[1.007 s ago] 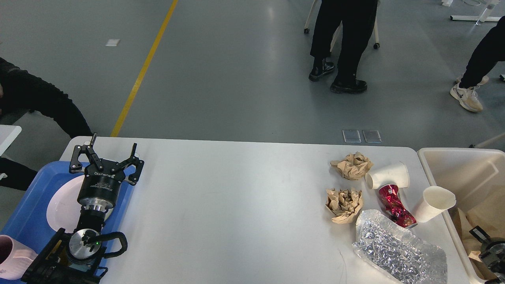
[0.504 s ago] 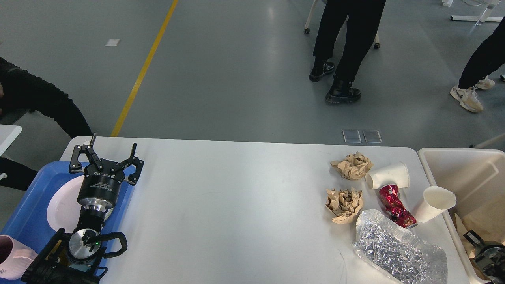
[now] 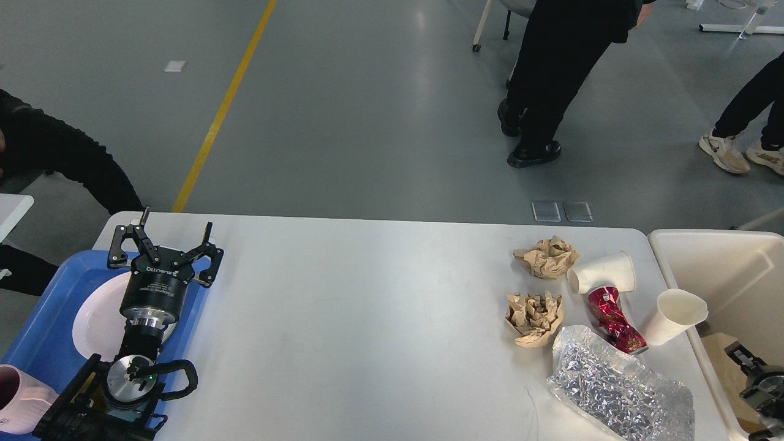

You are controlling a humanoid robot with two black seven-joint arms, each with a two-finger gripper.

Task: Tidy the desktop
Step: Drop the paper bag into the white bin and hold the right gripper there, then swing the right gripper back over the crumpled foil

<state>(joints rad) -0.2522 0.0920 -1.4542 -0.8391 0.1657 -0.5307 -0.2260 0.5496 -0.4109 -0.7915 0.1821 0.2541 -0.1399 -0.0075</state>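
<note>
Desktop (image 3: 367, 318): white, rounded corners, filling the middle of the view. Nearest, at 7 o'clock: pink cup (image 3: 18, 398), then white plate (image 3: 98, 318) on blue tray (image 3: 43, 343). Left gripper (image 3: 174, 236) above the tray's far right corner, fingers spread wide, holding nothing. At 4 o'clock: right gripper (image 3: 756, 383) low inside the cream bin (image 3: 723, 263), too dark and cropped to tell its state. Silver foil bag (image 3: 618, 386) at the near right edge; beyond it, crushed red can (image 3: 614, 320), tilted paper cup (image 3: 674, 315), crumpled brown paper (image 3: 534, 317). Farther, at 2 o'clock: toppled paper cup (image 3: 601, 272), second paper wad (image 3: 547, 257).
</note>
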